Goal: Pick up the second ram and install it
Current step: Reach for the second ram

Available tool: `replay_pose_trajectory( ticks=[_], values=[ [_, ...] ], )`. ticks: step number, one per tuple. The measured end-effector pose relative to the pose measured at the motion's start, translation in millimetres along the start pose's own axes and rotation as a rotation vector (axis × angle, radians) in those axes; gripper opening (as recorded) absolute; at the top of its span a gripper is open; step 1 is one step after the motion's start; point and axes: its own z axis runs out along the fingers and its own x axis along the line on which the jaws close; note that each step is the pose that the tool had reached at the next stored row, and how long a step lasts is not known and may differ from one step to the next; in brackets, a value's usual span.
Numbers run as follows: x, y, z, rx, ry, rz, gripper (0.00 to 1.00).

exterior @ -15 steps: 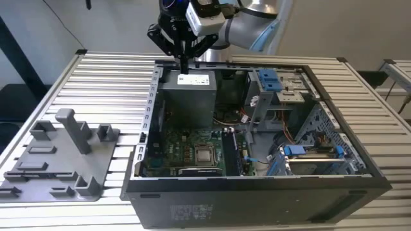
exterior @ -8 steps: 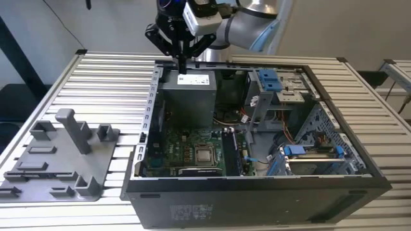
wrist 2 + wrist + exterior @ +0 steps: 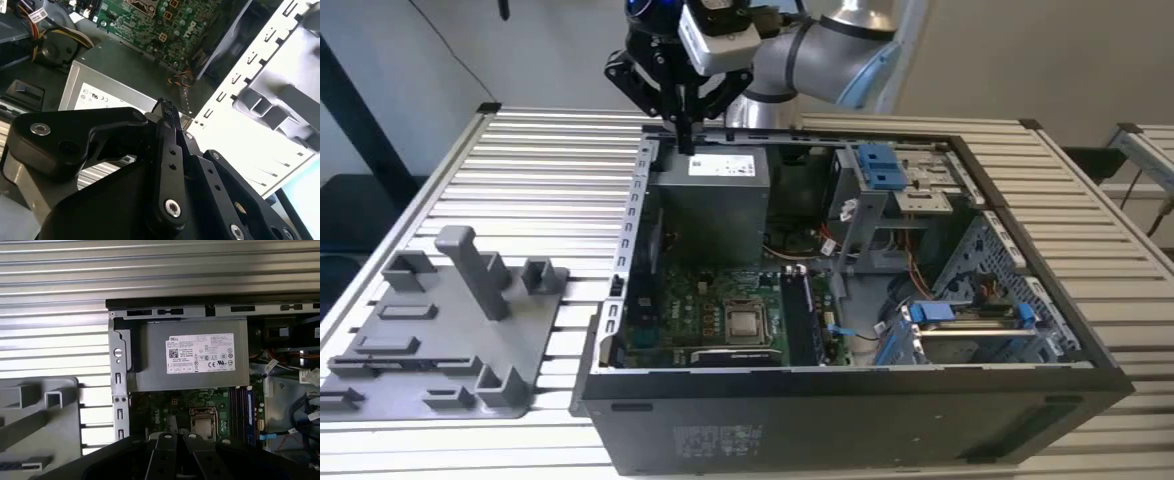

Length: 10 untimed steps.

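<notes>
1. In the exterior view, your end effector (image 3: 682, 146) hangs over the rear edge of the open computer case (image 3: 854, 372), just above the grey power supply (image 3: 720, 205). Its fingers look pressed together into one thin dark blade. The grey fixture tray (image 3: 454, 330) lies on the slatted table (image 3: 547, 150), on the exterior view's left of the case and well apart from the end effector. Inside the case, the dark memory slots (image 3: 797, 315) run just beside the processor socket (image 3: 744, 322). You cannot pick out the second ram with any certainty here.

2. In the second wrist view, the black fingers (image 3: 167, 150) of the end effector (image 3: 166, 107) close tip against tip above the labelled face of the power supply (image 3: 115, 70). The green motherboard (image 3: 150, 25) lies beyond it. No thin card is nipped between the tips.

3. In the first wrist view, the end effector (image 3: 177, 437) sits with its fingers together over the power supply, away from the processor socket (image 3: 202, 422). The power supply (image 3: 200, 365) lies past the socket, with the table (image 3: 150, 270) beyond it. The tray (image 3: 40, 410) lies outside the case wall. A narrow bluish strip (image 3: 248, 412) stands along the memory slots (image 3: 239, 412). You cannot tell whether that strip is the second ram.
</notes>
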Motion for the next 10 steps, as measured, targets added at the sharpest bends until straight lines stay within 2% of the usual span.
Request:
replay_pose_trajectory(
  ticks=[10],
  values=[
    [17.9, -2.7, -0.7, -0.0007, -0.0112, -0.001, 0.11]
  ],
)
